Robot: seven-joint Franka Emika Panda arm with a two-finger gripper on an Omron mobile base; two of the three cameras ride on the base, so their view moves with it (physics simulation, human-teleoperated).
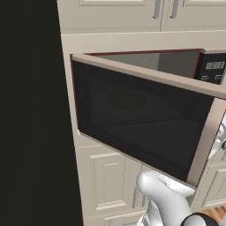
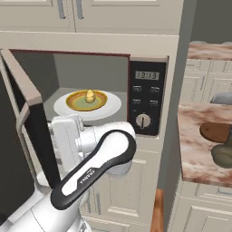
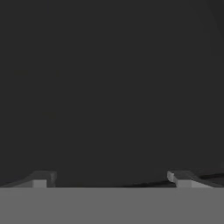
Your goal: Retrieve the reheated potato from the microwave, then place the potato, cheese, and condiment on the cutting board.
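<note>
Right base view shows the potato (image 2: 90,95), a small lumpy pale-yellow lump, sitting in the middle of a yellow-rimmed plate (image 2: 100,104) on the white turntable (image 2: 114,108) inside the open microwave (image 2: 147,97). It looks light, firm and rounded, likely to roll or slip, so a hold across its widest middle seems best. The microwave door (image 2: 27,113) hangs open to the left, and the white arm bends just in front of the cavity, nearer than the potato. Hand view shows the gripper (image 3: 111,178) with its two light-grey fingertips (image 3: 43,178) set wide apart, released and holding nothing, facing a dark surface. Far right, a dark-brown cutting board (image 2: 216,132) lies on the counter (image 2: 197,149) beside an olive-green bottle (image 2: 223,155).
</note>
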